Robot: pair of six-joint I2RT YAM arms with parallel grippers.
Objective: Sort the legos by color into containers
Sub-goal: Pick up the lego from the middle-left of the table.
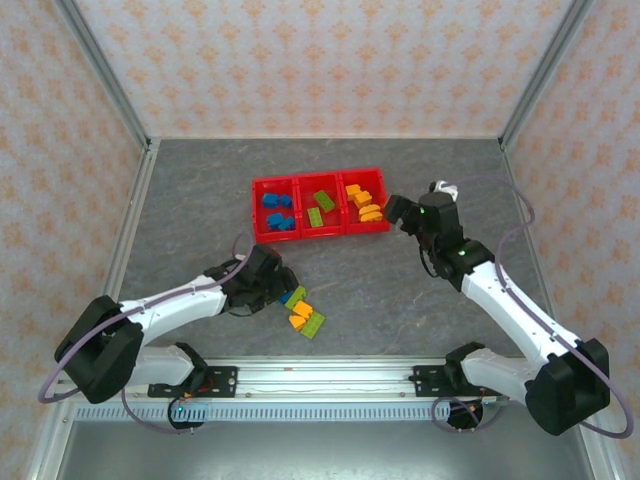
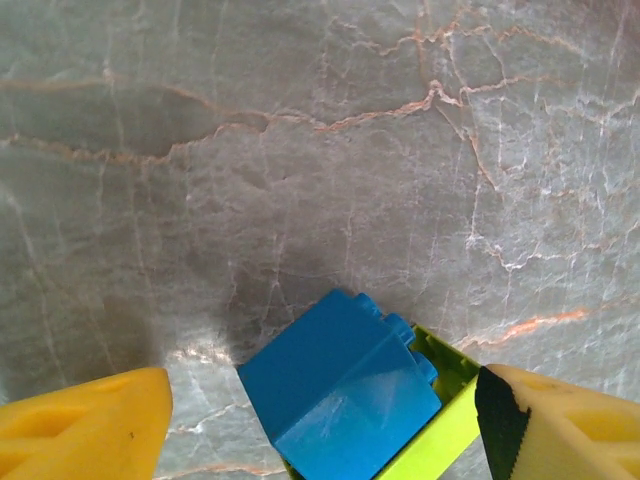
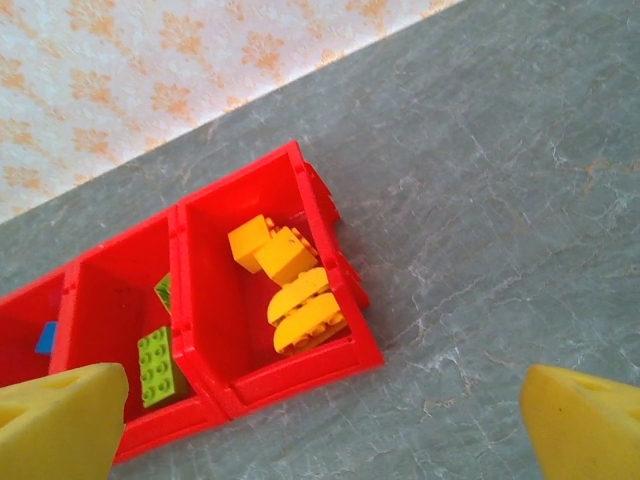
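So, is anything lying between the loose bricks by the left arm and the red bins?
Nothing. In the top view the grey table is bare between the loose bricks and the red bins.

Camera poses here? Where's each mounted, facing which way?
Top external: above and behind both arms, looking down on the table; both show whole.
Left wrist: faces down at a blue brick between the left fingers.
Right wrist: angled down at the red bins, right fingers at the bottom corners.
Shared: bins, in top and right wrist.

Lab rig — patterned panels (image 1: 320, 60), metal rails (image 1: 320, 378)
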